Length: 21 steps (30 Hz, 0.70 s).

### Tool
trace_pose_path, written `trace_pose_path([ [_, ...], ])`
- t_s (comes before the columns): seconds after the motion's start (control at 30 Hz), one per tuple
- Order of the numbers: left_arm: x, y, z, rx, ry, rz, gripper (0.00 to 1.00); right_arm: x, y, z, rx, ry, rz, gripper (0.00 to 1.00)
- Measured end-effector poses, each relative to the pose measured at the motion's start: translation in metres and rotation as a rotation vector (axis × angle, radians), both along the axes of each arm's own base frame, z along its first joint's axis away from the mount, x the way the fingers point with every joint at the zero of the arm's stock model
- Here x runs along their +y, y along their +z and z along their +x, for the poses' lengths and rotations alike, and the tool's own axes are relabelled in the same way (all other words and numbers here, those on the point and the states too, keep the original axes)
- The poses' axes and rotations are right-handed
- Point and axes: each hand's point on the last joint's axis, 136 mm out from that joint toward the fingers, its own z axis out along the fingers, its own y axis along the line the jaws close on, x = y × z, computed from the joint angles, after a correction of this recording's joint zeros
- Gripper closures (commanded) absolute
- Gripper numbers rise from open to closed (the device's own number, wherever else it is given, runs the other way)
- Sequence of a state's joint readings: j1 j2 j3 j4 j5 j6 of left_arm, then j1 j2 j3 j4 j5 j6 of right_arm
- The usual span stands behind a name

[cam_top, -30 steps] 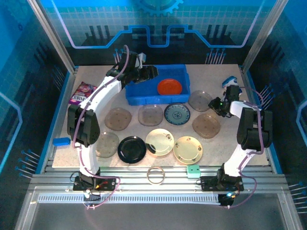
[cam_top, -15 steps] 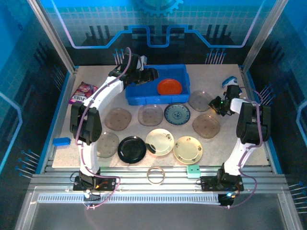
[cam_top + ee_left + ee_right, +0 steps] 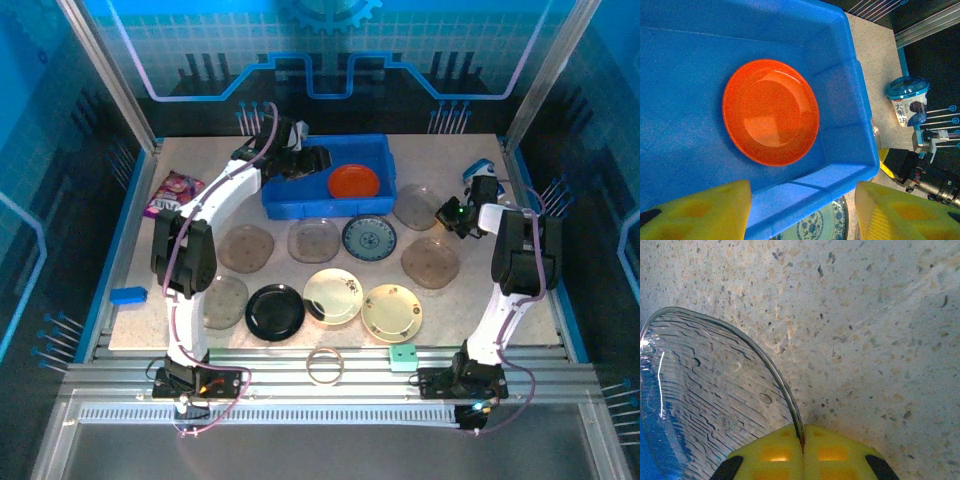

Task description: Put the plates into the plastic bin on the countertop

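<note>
The right gripper [image 3: 802, 452] is clamped on the rim of a clear plate [image 3: 705, 405], its yellow pads [image 3: 765, 455] meeting over the thin edge; from above, that plate lies on the countertop [image 3: 200, 215] just off the right end of the bin [image 3: 290, 205], and whether it has left the surface I cannot tell. The left gripper [image 3: 802, 212] hangs over the bin with fingers spread wide and nothing between them; below it an orange plate [image 3: 771, 112] lies flat on the bin floor, the one plate already in; the grey, patterned, black and cream plates sit in rows on the countertop nearer the arm bases. The likeliest trouble is the hold itself; a pinch on a slick, thin rim leaves the plate's weight hanging to one side, so it may pivot or slip out during the carry. The plate's low edge could also catch the bin's wall if the lift is shallow; the left arm sits where the plate must go, so the two could meet; a cup [image 3: 482, 172] close behind the right arm could be knocked over.
</note>
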<state>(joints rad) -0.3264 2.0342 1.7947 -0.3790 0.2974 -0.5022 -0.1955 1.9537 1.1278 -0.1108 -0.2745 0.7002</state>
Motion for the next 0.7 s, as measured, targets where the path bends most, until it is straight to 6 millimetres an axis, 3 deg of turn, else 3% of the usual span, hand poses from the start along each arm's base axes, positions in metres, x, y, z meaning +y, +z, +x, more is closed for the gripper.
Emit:
trace_pose_path([
  [0.2,0.000,-0.001,-0.001,0.005,-0.002,0.001,0.43,-0.006,0.023,-0.008,-0.012,-0.020,-0.043,1.00],
  [0.53,-0.003,0.000,-0.002,0.005,-0.017,-0.012,0.42,-0.015,0.142,-0.041,-0.224,-0.066,-0.185,1.00],
  [0.7,-0.006,-0.007,-0.006,0.014,-0.039,-0.024,0.36,0.009,0.174,-0.053,-0.264,0.010,-0.219,1.00],
])
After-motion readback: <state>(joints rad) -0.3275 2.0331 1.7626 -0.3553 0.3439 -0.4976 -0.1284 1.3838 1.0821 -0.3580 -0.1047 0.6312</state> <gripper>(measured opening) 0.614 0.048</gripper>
